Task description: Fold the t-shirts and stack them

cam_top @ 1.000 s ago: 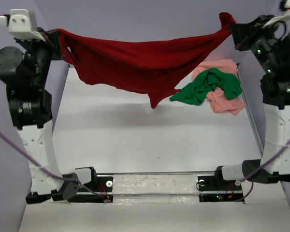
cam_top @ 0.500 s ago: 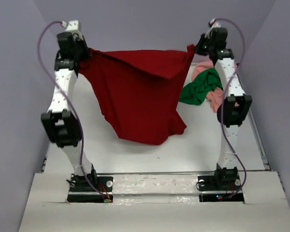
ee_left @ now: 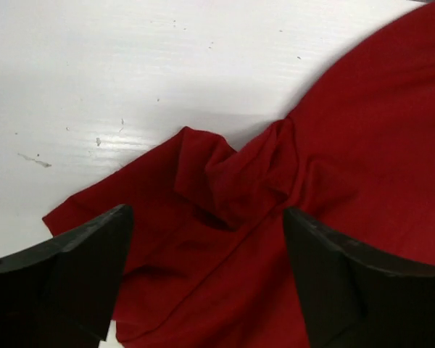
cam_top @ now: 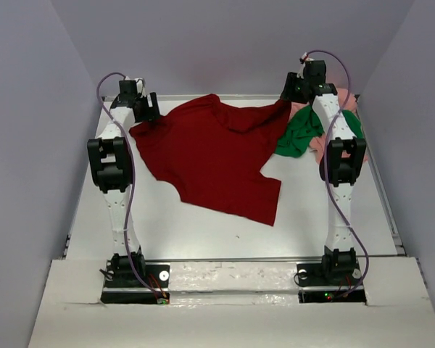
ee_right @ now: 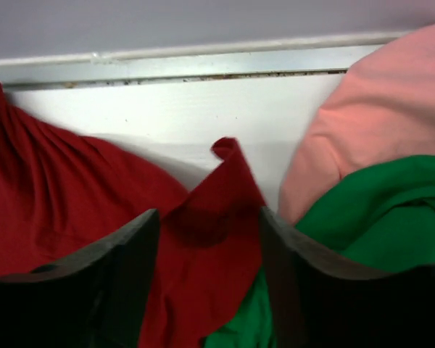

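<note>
The dark red t-shirt (cam_top: 210, 156) lies spread out on the white table (cam_top: 203, 235), one part folded over near its far right corner. My left gripper (cam_top: 146, 109) hovers over the shirt's far left corner, jaws wide open; in the left wrist view the bunched red cloth (ee_left: 232, 188) lies loose between the left gripper's (ee_left: 205, 214) fingers. My right gripper (cam_top: 290, 90) is at the far right corner, jaws parted around a raised red tip (ee_right: 228, 156). The green t-shirt (cam_top: 299, 134) and the pink t-shirt (ee_right: 391, 101) lie crumpled together at the back right.
A metal rail (ee_right: 203, 65) and the grey back wall run just beyond the right gripper. Side walls close in the table left and right. The arm bases (cam_top: 130, 272) sit at the near edge.
Both arms swung out to the far side and lowered the hanging red shirt flat onto the table. Both grippers, shut on its corners before, have opened and let go.
</note>
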